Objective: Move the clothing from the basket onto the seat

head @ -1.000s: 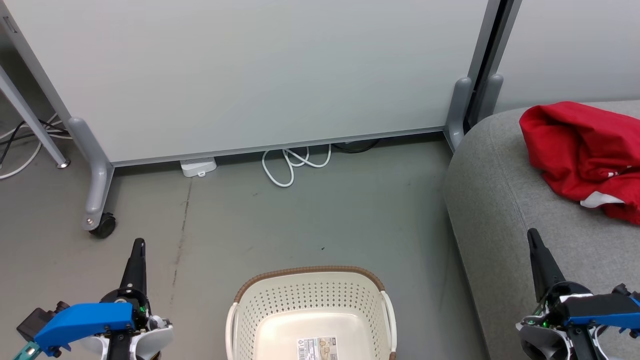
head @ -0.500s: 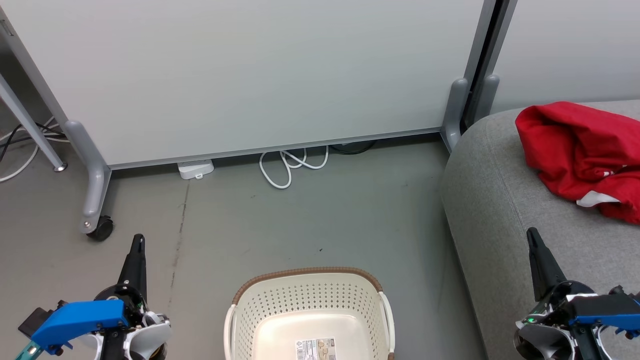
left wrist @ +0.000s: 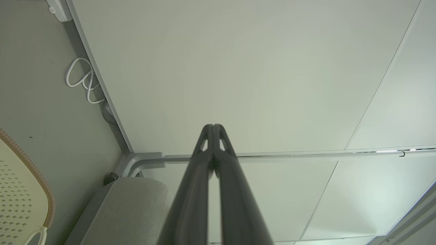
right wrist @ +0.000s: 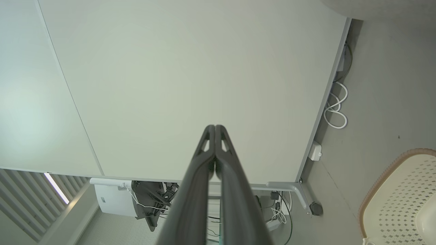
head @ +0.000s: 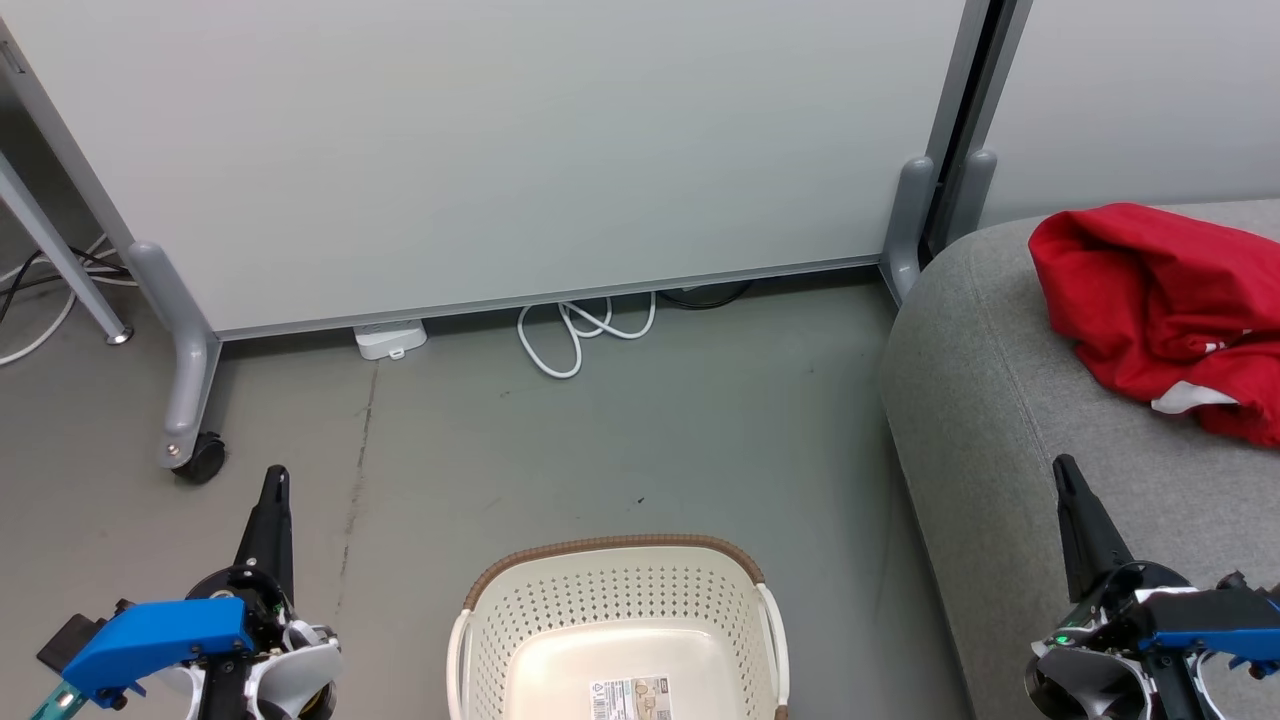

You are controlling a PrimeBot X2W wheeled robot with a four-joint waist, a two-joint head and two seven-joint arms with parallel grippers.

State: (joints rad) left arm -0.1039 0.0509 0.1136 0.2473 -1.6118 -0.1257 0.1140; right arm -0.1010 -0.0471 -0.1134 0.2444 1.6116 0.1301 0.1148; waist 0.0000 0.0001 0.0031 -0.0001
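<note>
In the head view, the red clothing [head: 1150, 300] lay heaped on the grey seat [head: 990, 420] at the right edge of the frame. The basket [head: 620, 600] sat at bottom centre, a barcode sticker [head: 632, 697] showing on its floor. The wrist views gave the closer look: the left gripper [left wrist: 213, 126] and right gripper [right wrist: 215, 126] each had their fingers pressed together on nothing. A white cable [head: 575, 335] coiled under the pale partition [head: 500, 150] at upper centre. The right wrist view added a white unit [right wrist: 112, 200] at lower left.

Crumpled red fabric clothing [head: 1150, 290] lies far right on the grey upholstered seat [head: 1000, 420]; the cream perforated plastic basket [head: 620, 590] stands nearest me, upright.
</note>
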